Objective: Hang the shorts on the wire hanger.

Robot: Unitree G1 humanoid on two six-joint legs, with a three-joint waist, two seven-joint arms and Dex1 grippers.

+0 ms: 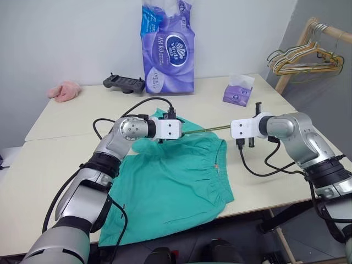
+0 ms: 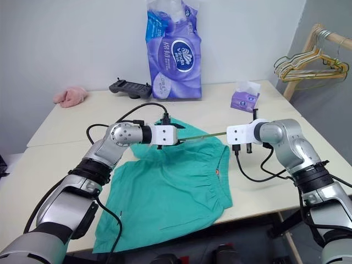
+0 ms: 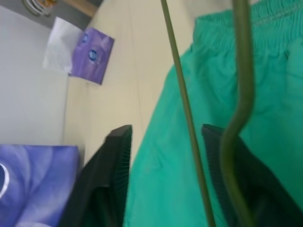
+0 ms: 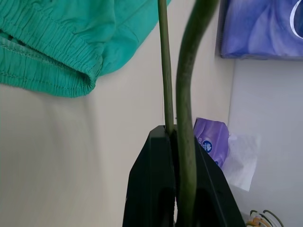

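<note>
- Teal-green fabric first: the shorts [image 1: 170, 190] lie flat on the table [image 1: 55, 159], gathered waistband toward the far side and your right, the legs reaching the near edge.
- Your wire hanger [image 1: 206, 130] is off the table, held level above the waistband, and its long axis runs across you from one arm to the other.
- Your right gripper [image 4: 176, 137] has its two black fingers pinched tight on the hanger; the right wrist view shows both strands of wire rising from between them.
- Your left gripper [image 3: 168, 137] stands partly open. In the left wrist view the wires pass through the gap without touching either finger [image 3: 118, 151], so I judge this end is released, not gripped.
- The relation that matters: the free end of the hanger points toward your left arm, and the shorts lie directly beneath and on the near side of it. The waistband runs roughly across the wire's axis.
- Your left gripper is the nearer one to the cloth, right over the far side of the shorts, left of the waistband; the right one hangs beside the shorts' right edge, over bare table.
- So the sensible reading is that your right arm carries the hanger while the left is free to go down for the fabric.
- Watch the thin wire: held at one end only, it may sag or swing as you feed cloth over it.
- A tissue box [image 1: 237, 94] and a purple paper pack [image 1: 168, 49] sit well behind, out of the way.
</note>
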